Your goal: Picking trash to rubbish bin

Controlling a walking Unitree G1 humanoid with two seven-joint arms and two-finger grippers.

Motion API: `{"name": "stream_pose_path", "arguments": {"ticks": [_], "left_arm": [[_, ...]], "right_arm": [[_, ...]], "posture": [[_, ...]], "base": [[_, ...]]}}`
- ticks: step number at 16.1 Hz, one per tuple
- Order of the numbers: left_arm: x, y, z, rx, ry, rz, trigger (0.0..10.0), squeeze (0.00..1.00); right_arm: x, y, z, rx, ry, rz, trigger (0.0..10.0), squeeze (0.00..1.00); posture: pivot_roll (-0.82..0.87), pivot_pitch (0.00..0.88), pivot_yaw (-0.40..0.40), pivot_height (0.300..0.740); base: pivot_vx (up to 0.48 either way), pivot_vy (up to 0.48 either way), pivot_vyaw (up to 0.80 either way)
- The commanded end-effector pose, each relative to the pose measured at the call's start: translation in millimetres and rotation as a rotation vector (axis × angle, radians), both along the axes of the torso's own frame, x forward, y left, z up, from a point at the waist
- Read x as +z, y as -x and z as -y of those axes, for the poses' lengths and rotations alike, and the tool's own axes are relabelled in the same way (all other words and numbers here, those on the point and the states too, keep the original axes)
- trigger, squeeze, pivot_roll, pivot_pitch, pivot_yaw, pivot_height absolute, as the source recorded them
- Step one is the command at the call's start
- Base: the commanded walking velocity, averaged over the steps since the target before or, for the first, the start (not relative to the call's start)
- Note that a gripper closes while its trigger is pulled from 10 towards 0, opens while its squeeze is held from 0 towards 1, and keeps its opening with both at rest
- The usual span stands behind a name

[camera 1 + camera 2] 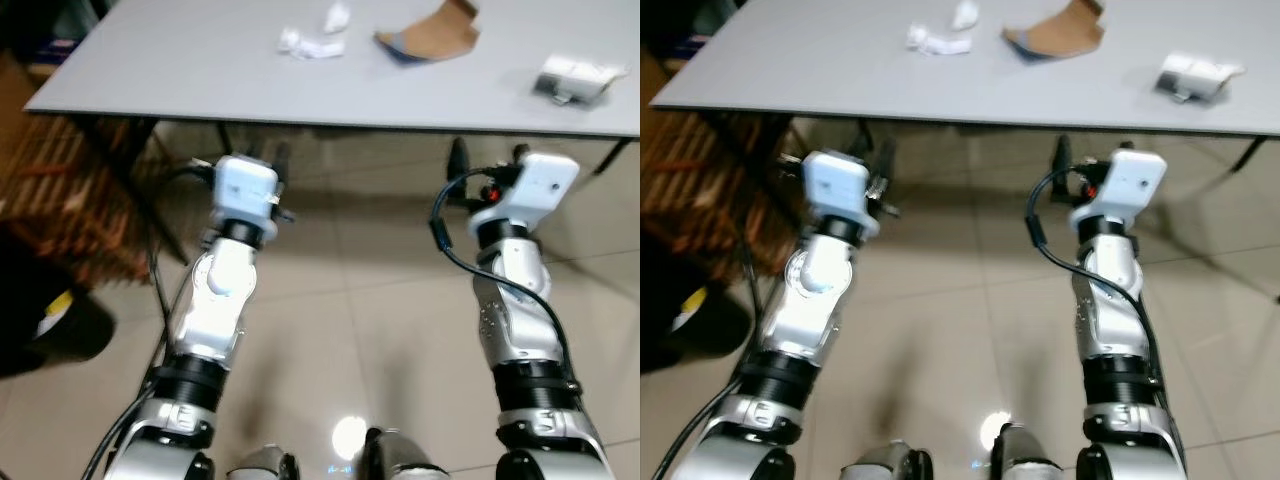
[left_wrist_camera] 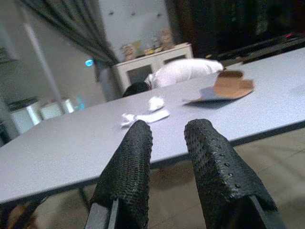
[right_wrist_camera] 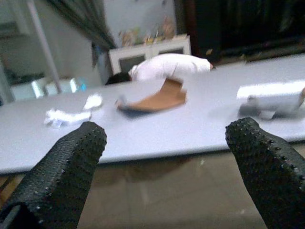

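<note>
- The task looked barely begun: all the trash seen lay on the grey table (image 1: 180, 70), and neither gripper held any of it.
- The left gripper (image 2: 167, 143) was held low, just before the table's near edge, its two fingers a narrow gap apart and gripping nothing.
- The right gripper (image 3: 167, 138) was at the same low level, its fingers spread wide and empty.
- Counted on the table: two white crumpled paper scraps (image 1: 310, 43), lying near each other, with the smaller one just behind the long one.
- One torn brown cardboard piece (image 1: 432, 35) lay just right of the scraps.
- One white crushed packet (image 1: 573, 80) lay well apart from the rest, toward the table's right end; it was too blurred to say exactly what it was.
- That made four pieces left to pick, so probably the whole job remained.
- A dark round object (image 1: 50, 330) stood on the floor at the robot's left; it might have been the rubbish bin, though I could not tell.
- A person in white (image 3: 167, 66) was bent low beyond the table's far edge.
</note>
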State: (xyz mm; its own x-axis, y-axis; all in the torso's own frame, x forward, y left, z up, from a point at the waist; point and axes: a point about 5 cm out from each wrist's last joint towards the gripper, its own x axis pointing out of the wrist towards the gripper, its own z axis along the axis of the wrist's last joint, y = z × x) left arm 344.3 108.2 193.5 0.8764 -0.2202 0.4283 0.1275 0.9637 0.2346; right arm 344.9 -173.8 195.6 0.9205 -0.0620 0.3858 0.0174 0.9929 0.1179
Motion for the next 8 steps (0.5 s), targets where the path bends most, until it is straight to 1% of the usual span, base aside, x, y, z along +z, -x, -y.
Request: {"name": "stream_pose_path", "arguments": {"ticks": [1,3,8], "left_arm": [[4.2,0.8,-8.7,0.018,-0.009,0.012,10.0,0.00],[5.1,0.9,-7.3,0.015,-0.009,0.009,10.0,0.00],[5.2,2.3,-5.1,0.005,-0.012,0.001,10.0,0.00]], "right_arm": [[2.1,1.4,-7.9,0.022,-0.004,0.005,10.0,0.00],[2.6,2.1,-11.2,0.034,-0.008,0.001,10.0,0.00],[3.1,3.5,-13.7,0.048,-0.007,-0.008,10.0,0.00]], "posture": [[-0.03,0.181,0.063,0.740],[-0.03,0.175,0.063,0.740],[-0.03,0.169,0.063,0.740]], "base": [[0.412,0.000,0.00],[0.411,0.000,0.00],[0.413,0.000,0.00]]}}
